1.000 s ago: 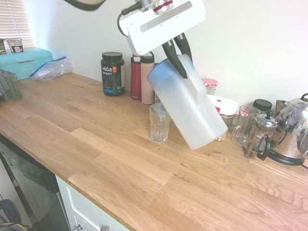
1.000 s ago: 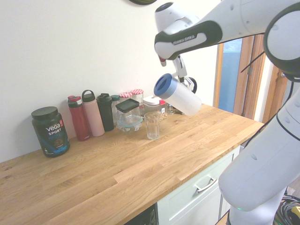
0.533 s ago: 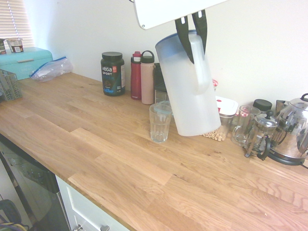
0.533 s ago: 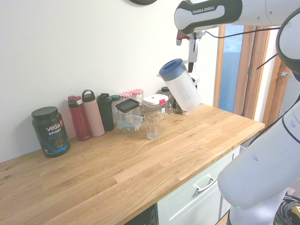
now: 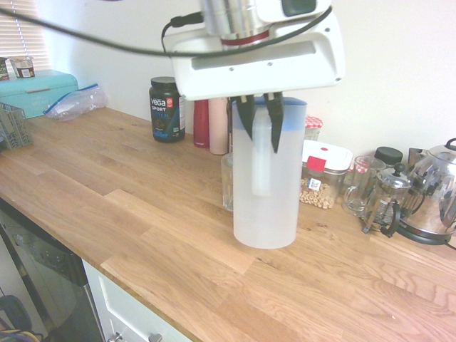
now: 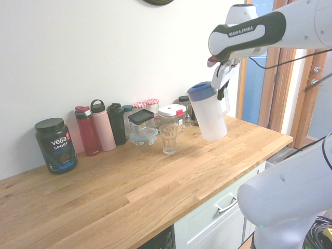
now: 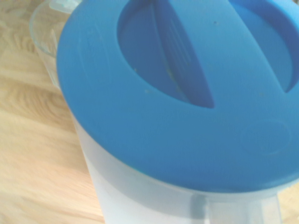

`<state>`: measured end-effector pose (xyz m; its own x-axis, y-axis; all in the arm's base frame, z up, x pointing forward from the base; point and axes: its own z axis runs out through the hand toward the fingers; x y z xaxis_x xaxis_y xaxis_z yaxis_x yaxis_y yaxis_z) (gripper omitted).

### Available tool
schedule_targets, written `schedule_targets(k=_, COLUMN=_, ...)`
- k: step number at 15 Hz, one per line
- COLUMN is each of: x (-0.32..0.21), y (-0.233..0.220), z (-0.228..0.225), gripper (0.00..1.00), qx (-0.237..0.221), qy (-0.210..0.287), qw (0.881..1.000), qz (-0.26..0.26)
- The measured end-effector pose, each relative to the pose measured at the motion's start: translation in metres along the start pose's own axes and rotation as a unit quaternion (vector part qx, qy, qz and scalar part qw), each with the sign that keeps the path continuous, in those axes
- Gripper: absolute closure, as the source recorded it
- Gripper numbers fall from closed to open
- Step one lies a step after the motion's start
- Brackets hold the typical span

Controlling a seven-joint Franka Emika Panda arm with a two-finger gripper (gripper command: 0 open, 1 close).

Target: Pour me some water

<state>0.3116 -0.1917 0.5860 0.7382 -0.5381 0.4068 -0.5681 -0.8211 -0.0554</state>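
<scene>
- Kitchen scene: a long wooden counter point(image 5: 142, 206) runs along a white wall point(image 5: 399, 64), with many containers lined up at the back.
- The gripper point(image 5: 259, 122) hangs from above, and its two dark fingers point(image 5: 245, 117) are pressed on the handle of the pitcher point(image 5: 265, 185), one on each side of it.
- The pitcher is frosted white plastic with a blue lid point(image 7: 177, 93); it is upright or nearly so. In the second exterior view its base seems a little above the counter, but I cannot tell this for sure.
- In the wrist view the blue lid fills most of the picture, and the rim of the glass shows beside it.
- The drinking glass point(image 6: 168, 138) stands on the counter just beside the pitcher, at about 9 o'clock from it in the second exterior view. In the first exterior view the pitcher hides most of it.
- Behind the glass, at about 12 o'clock, stand a clear box with a dark lid point(image 6: 141, 126) and a white-lidded container point(image 6: 171, 115).
- Further at 9 o'clock along the wall are a pink bottle point(image 6: 102, 127), a dark red bottle point(image 6: 87, 132) and a black Vega Sport tub point(image 6: 56, 146).
- At 3 o'clock from the pitcher in the first exterior view are a French press point(image 5: 387, 201) and a metal kettle point(image 5: 434, 192).
- Far at 9 o'clock in that view a turquoise bread box point(image 5: 35, 91) stands, with a plastic bag point(image 5: 75, 102) next to it.
</scene>
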Motion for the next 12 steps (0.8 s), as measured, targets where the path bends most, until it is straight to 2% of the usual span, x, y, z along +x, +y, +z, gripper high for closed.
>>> schedule_targets(k=3, x=-0.046, y=-0.03, z=-0.017, gripper=1.0, qx=0.008, qy=0.037, qw=0.998, qz=0.058)
schedule_targets(k=6, x=-0.096, y=-0.071, z=-0.037, gripper=1.0, qx=0.022, qy=0.09, qw=0.991, qz=0.092)
schedule_targets(k=9, x=-0.141, y=-0.122, z=-0.057, gripper=1.0, qx=0.047, qy=0.144, qw=0.984, qz=0.088)
schedule_targets(k=12, x=-0.182, y=-0.167, z=-0.069, gripper=1.0, qx=0.077, qy=0.144, qw=0.984, qz=0.065)
